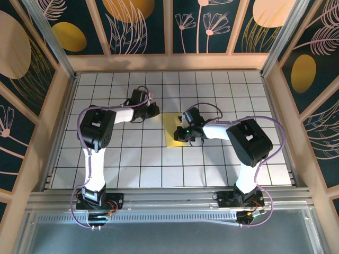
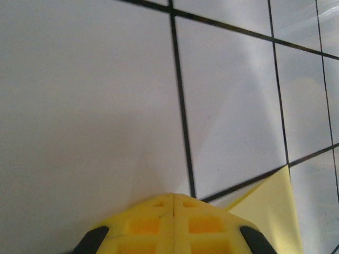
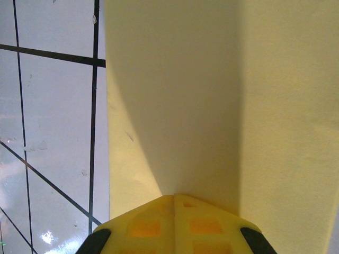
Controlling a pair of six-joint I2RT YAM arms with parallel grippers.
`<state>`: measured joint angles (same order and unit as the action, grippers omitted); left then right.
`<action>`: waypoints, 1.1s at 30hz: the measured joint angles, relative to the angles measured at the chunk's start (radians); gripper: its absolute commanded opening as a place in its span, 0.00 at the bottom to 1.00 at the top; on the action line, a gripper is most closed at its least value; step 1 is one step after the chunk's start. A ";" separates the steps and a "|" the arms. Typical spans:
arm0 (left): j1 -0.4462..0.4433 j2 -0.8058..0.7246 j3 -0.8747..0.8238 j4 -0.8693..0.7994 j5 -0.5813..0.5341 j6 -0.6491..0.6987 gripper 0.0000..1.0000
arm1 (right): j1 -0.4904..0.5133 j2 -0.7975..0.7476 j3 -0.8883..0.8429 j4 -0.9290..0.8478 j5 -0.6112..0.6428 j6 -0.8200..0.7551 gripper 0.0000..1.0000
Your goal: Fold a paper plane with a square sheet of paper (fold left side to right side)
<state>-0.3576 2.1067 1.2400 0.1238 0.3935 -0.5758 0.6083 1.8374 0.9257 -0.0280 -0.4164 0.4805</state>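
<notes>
Your right fingers (image 3: 145,227) are resting, pinched together, on the square sheet of paper (image 3: 212,79); your left fingers (image 2: 145,225) are sitting closed over the counter (image 2: 79,106), just beside its corner.

You see your right gripper (image 3: 174,198) with its fingers together, tip touching the yellow sheet of paper (image 3: 212,95); the white gridded table (image 3: 53,132) shows left.

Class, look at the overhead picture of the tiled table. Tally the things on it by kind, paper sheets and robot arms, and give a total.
Yellow paper sheet: 1
Robot arms: 2
Total: 3
</notes>
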 measured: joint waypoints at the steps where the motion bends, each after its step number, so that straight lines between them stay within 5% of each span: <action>1: 0.002 -0.023 -0.026 -0.002 0.002 -0.002 0.05 | 0.000 -0.001 -0.002 0.003 0.000 0.001 0.00; 10: -0.088 -0.208 -0.170 0.001 0.036 -0.072 0.06 | 0.000 -0.011 -0.026 0.045 0.000 0.042 0.00; 25: -0.151 -0.133 -0.174 -0.031 0.039 -0.126 0.06 | 0.003 -0.011 -0.025 0.047 0.001 0.053 0.00; 33: -0.160 -0.125 -0.171 -0.043 0.016 -0.121 0.05 | 0.004 -0.027 -0.023 0.026 -0.003 0.071 0.20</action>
<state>-0.5179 1.9816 1.0687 0.0803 0.4099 -0.6971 0.6125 1.8107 0.9028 -0.0025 -0.4198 0.5518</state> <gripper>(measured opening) 0.053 0.142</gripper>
